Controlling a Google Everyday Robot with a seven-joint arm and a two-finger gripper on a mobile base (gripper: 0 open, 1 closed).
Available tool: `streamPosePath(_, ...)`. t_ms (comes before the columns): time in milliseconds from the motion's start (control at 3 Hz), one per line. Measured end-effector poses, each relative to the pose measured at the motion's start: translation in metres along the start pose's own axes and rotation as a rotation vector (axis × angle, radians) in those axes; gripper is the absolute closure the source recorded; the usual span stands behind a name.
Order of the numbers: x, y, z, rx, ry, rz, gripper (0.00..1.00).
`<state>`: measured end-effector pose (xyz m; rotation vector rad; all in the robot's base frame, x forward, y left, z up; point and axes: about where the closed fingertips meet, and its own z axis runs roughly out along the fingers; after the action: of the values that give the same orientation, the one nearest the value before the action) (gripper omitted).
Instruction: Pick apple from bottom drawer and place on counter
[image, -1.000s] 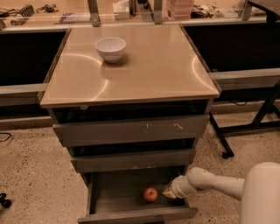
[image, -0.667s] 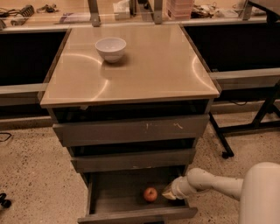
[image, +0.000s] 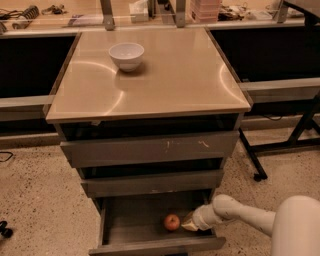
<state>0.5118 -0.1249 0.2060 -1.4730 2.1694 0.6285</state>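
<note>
Low down, gripper (image: 189, 222) in bottom drawer (image: 131, 221), just beside apple (image: 172, 222), spread unclear.

The counter (image: 170, 80) is glossy tan-beige, and the bowl (image: 126, 55) near its back edge is white. The upper drawers (image: 150, 148) are dark grey with pale scratches. The bottom drawer (image: 131, 216) is plain dark grey. The apple (image: 172, 222) is red and yellowish. The whitish-tan gripper (image: 189, 223) sits below the counter's front edge, a little right of centre. The floor (image: 35, 200) is speckled beige.

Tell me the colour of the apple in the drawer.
The apple is red with yellowish patches, clearest in camera view; gripper just beside it.
</note>
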Motion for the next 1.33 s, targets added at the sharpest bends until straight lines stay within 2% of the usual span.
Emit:
streamPosePath(333,-0.003,-0.001,0.012,-0.022,-0.032,-0.020,0.46)
streamPosePath(1000,-0.011,-0.005,0.025,-0.030,-0.099,-0.068,0.28)
streamPosePath(1333,-0.012,-0.007,0.030,-0.025,-0.129,-0.086,0.26)
